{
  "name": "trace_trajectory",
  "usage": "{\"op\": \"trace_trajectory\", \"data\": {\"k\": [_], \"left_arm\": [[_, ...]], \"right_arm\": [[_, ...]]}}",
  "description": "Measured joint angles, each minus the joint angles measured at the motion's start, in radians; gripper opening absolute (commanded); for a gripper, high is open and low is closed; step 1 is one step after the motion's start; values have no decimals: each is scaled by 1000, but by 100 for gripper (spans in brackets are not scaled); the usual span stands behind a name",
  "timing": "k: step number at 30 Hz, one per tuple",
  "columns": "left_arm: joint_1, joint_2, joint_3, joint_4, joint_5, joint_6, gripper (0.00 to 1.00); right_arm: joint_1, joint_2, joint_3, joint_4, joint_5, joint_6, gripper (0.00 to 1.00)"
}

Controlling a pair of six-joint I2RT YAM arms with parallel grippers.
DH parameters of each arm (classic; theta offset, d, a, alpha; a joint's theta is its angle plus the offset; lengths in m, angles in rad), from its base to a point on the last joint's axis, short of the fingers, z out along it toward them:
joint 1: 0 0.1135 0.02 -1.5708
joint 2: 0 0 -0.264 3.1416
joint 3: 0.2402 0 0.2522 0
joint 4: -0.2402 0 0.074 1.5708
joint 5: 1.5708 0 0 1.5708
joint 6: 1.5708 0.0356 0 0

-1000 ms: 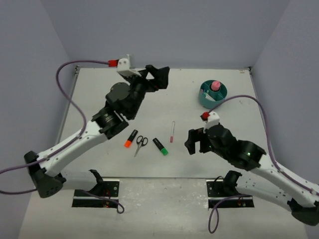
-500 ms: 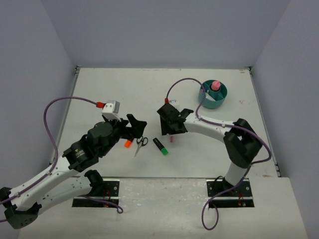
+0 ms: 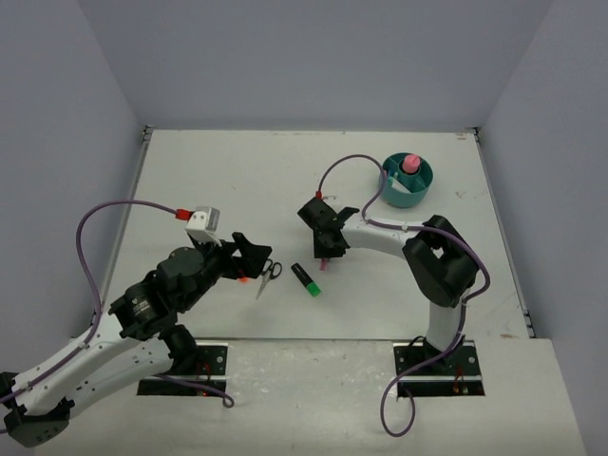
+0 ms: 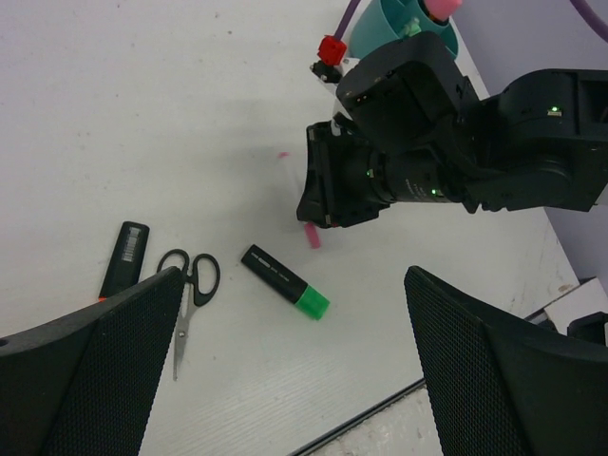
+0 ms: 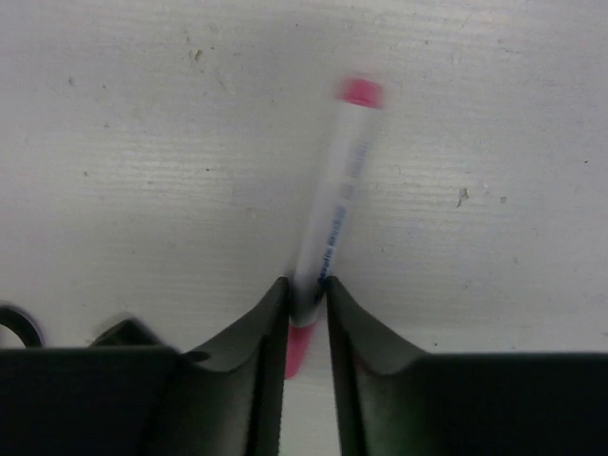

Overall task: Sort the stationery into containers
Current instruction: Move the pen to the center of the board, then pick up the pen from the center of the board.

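Clamped low on the pen point(image 5: 332, 214), near its pink tail, flat on the table point(image 3: 190, 180) at mid-board and well short of the teal organizer point(image 3: 391, 190) at far right. Early going, by the look of it: only a pink-capped glue stick point(image 3: 410, 163) and a white item standing inside, with green highlighter point(image 3: 306, 279), scissors point(image 3: 268, 275) and orange highlighter point(image 4: 125, 256) lying out. Reaching forward and pitched down with the right gripper point(image 5: 306, 294), fingers tight against the barrel. Hovering well above the table with the left gripper point(image 3: 255, 256), fingers spread wide, holding nothing.
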Motion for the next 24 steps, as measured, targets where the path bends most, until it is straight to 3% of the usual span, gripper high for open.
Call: {"op": "trace_trajectory", "data": {"k": [2, 6, 13, 19, 24], "left_arm": [[0, 12, 0, -3, 2, 0, 100], [0, 19, 0, -8, 5, 0, 100], [0, 22, -24, 12, 14, 0, 100], [0, 74, -62, 103, 103, 0, 100], [0, 79, -130, 360, 344, 0, 100]], "right_arm": [[-4, -1, -8, 20, -8, -2, 16], [-11, -20, -41, 66, -32, -2, 0], [-8, -111, -146, 115, -75, -32, 0], [61, -526, -350, 153, -140, -143, 0], [78, -919, -524, 303, -366, -248, 0]]}}
